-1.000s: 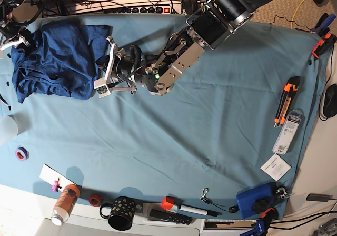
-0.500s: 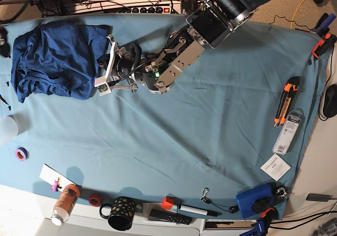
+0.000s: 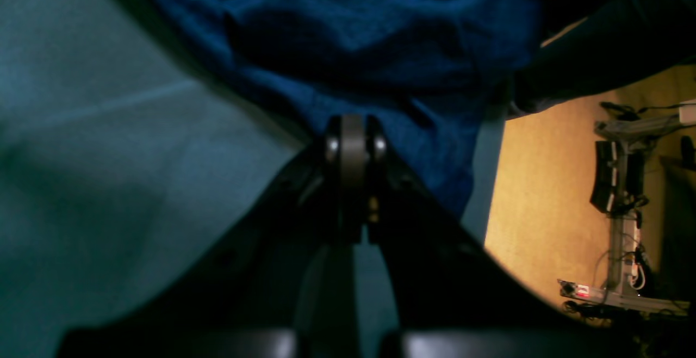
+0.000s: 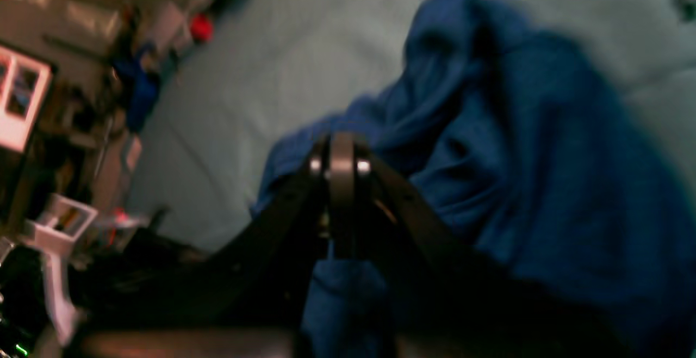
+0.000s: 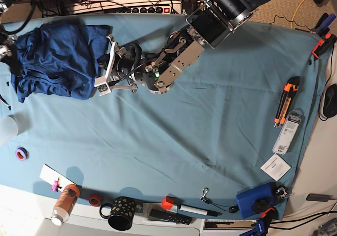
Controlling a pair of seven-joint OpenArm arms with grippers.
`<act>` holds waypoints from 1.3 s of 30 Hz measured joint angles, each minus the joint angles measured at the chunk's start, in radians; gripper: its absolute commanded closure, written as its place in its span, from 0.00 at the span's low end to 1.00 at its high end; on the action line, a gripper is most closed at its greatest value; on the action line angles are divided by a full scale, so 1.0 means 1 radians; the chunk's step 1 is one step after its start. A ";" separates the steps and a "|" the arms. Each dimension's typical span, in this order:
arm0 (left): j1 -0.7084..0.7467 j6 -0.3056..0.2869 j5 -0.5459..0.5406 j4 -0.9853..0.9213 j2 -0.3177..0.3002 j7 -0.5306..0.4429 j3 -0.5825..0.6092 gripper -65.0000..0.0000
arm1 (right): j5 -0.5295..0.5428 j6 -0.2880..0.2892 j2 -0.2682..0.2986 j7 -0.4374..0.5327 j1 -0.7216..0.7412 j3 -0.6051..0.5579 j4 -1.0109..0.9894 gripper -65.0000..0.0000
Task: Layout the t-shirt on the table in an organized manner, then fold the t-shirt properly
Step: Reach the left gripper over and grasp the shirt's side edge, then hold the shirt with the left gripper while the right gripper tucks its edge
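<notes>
- Table (image 5: 210, 141): wide surface under smooth light teal cloth, seen from above; power strips and cables behind its far edge, tan carpet beyond
- T-shirt (image 5: 55, 59): dark navy, bunched in a crumpled heap at the far corner of the table on the base view's left; not spread out, not folded; folds and a hem edge visible along its near side
- Left gripper (image 5: 104, 78): on the arm reaching in from the top right of the base view, held well above the cloth with its tip at the shirt's near right edge; jaws clenched together; the wrist view shows the closed tips against blue fabric (image 3: 353, 48), though whether any cloth is pinched cannot be told
- Right gripper (image 4: 338, 165): jaws pressed together, poised over the shirt (image 4: 516, 184) in its blurred wrist view; only a scrap of that arm shows at the base view's left edge beside the heap
- Utility knife (image 5: 287, 100): orange and black, near the right edge of the table
- Blister pack (image 5: 287, 131): just below the knife
- Paper slip (image 5: 275, 167): white, near the right front corner
- Blue box (image 5: 253, 200): at the front right edge
- Mug (image 5: 121, 213): black with dots, on the front edge
- Bottle (image 5: 65, 203): orange-brown, lying left of the mug
- Tape roll (image 5: 21, 153): purple, near the left edge
</notes>
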 measured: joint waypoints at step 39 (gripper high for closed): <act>0.049 0.000 0.008 0.000 0.000 0.002 0.000 1.00 | -0.510 -0.105 -0.031 0.097 0.145 -0.023 0.000 1.00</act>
